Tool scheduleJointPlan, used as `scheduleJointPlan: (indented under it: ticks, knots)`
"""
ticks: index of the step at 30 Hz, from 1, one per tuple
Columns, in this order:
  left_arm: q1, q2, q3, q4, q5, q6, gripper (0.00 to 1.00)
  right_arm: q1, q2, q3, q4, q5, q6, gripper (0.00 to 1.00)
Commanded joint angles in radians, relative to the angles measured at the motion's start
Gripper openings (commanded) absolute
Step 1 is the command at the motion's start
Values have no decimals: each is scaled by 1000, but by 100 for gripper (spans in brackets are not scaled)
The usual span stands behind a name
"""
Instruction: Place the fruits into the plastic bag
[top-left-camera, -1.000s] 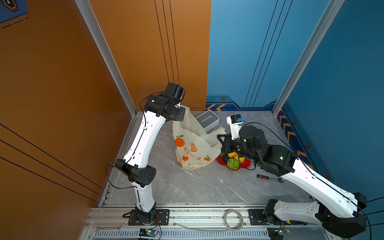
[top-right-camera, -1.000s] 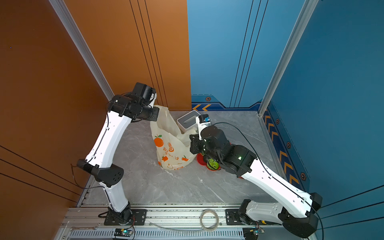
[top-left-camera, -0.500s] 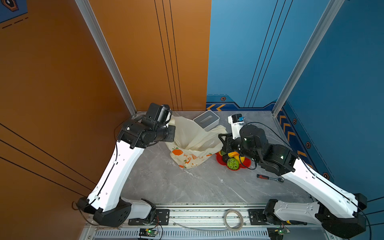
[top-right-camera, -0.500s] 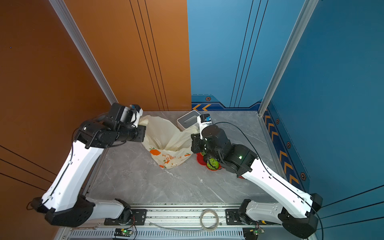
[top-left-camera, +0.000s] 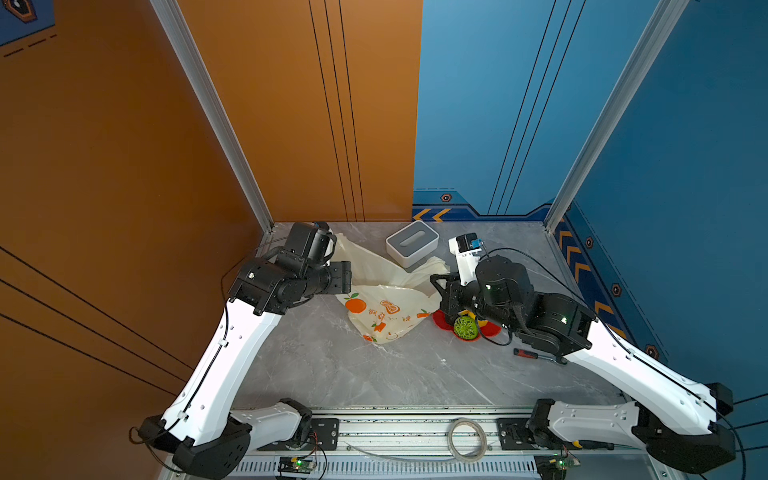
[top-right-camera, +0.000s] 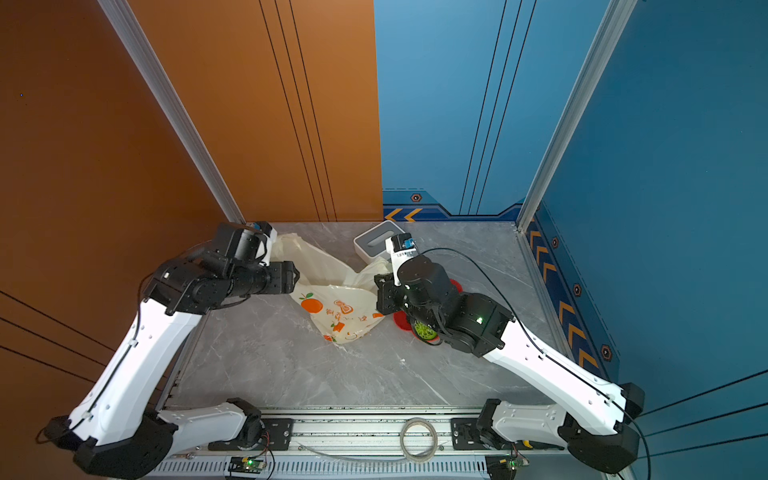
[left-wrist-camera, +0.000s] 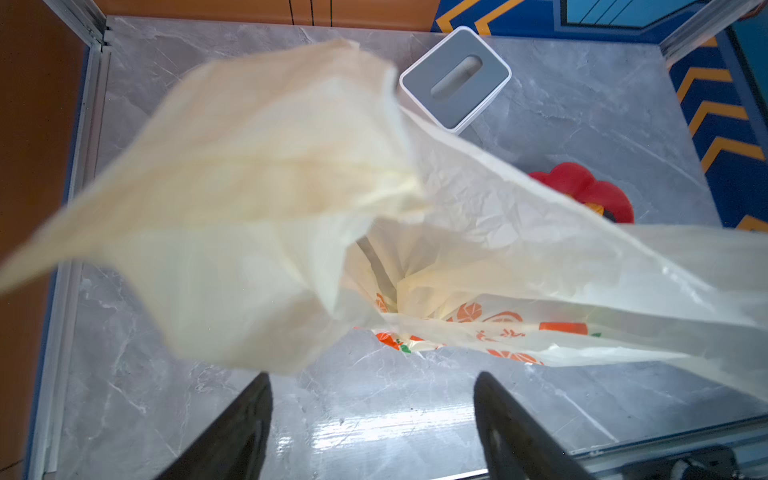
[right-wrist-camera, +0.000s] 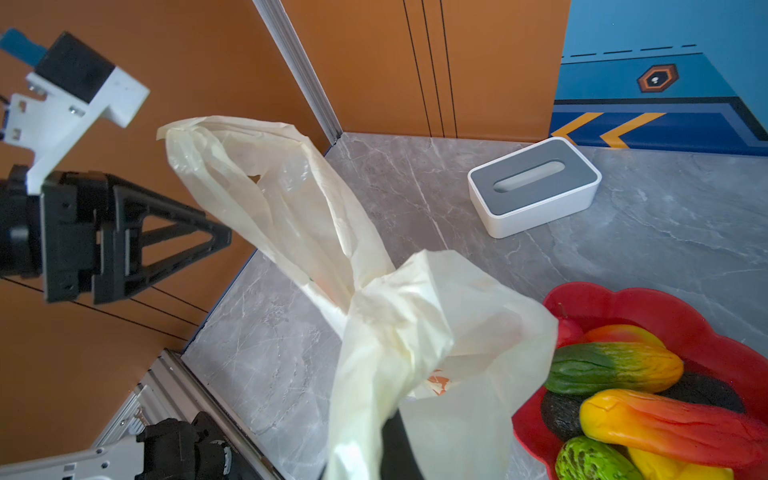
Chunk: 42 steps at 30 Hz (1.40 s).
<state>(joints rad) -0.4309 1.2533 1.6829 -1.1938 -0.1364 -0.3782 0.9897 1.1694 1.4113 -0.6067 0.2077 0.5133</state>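
plastic bag (top-left-camera: 386, 307) print: orange characters, unreadable
red dish (right-wrist-camera: 673, 307): holds fruits (right-wrist-camera: 615, 365)
left gripper (left-wrist-camera: 372, 376): jaws apart, empty
right gripper (top-left-camera: 439, 289): clamped on plastic bag

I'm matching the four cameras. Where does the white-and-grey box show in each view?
In a top view: the box sits back centre, just behind the plastic bag.
In a top view: the box is in the same spot, behind the bag.
Left wrist: the box lies beyond the blurred bag.
Right wrist: the box stands beyond the red dish.
Shared landmark: the red dish, next to the bag in all four.
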Motion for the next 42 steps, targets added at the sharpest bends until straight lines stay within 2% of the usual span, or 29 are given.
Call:
scheduleJointPlan:
  ticks: [1, 7, 12, 15, 20, 25, 32, 42]
  knots:
    - [23, 70, 90, -16, -68, 46, 79, 15, -13, 34, -5, 28, -8, 0]
    - [45, 193, 247, -45, -115, 84, 81, 23, -17, 36, -5, 36, -9, 0]
    - [77, 319, 356, -69, -105, 121, 81, 26, -9, 40, 4, 32, -9, 0]
    - [77, 372, 410, -74, -104, 134, 76, 27, -5, 38, 5, 34, -9, 0]
    - [75, 430, 489, -97, -112, 146, 47, 28, 3, 36, 10, 37, -10, 0]
    - [81, 456, 520, -115, -97, 153, 1, 27, 8, 34, 16, 42, -16, 0]
    - [41, 342, 452, -116, -84, 117, 0, -31, 19, 80, -23, -2, -17, 0]
    - [-173, 5, 259, -118, -97, -37, 0, -18, -31, 221, -166, -70, 10, 0]
